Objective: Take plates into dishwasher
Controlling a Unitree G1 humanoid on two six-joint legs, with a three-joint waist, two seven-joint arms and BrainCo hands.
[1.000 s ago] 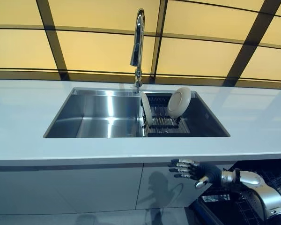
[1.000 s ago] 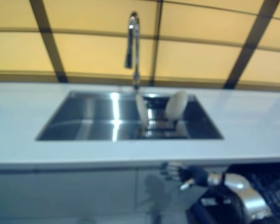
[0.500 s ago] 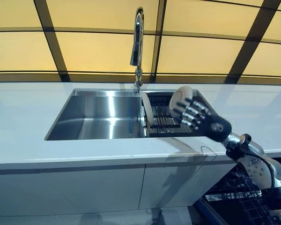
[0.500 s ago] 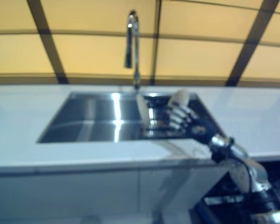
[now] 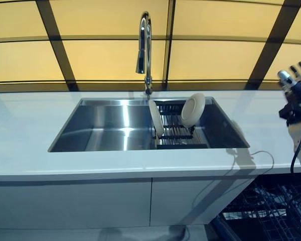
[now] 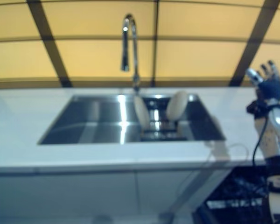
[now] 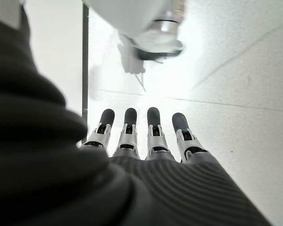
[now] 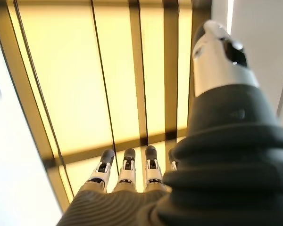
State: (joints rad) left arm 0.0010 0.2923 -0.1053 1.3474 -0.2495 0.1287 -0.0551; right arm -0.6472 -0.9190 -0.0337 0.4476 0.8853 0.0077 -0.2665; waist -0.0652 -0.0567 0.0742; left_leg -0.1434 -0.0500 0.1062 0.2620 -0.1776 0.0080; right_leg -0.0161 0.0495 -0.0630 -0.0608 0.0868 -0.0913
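Two white plates stand in a dark rack [image 5: 176, 133] in the right half of the steel sink [image 5: 105, 125]. One plate [image 5: 156, 118] shows edge-on at the rack's left end. The other, round plate [image 5: 192, 109] leans at the rack's back right. My right hand [image 5: 295, 80] is raised high at the far right, above the counter and well clear of both plates. Its fingers [image 8: 126, 172] are straight and hold nothing. My left hand [image 7: 151, 139] appears only in its wrist view, with straight, empty fingers over a pale floor.
A tall chrome faucet [image 5: 144, 47] rises behind the sink's middle. The white counter [image 5: 25, 125] runs left and right of the sink. The open dishwasher's wire rack [image 5: 263, 211] sits below the counter at the lower right. Yellow panels with dark bars fill the back wall.
My right hand rose from under the counter's edge, passed over the sink near the round plate, then swung up to the far right. The plates have not moved.
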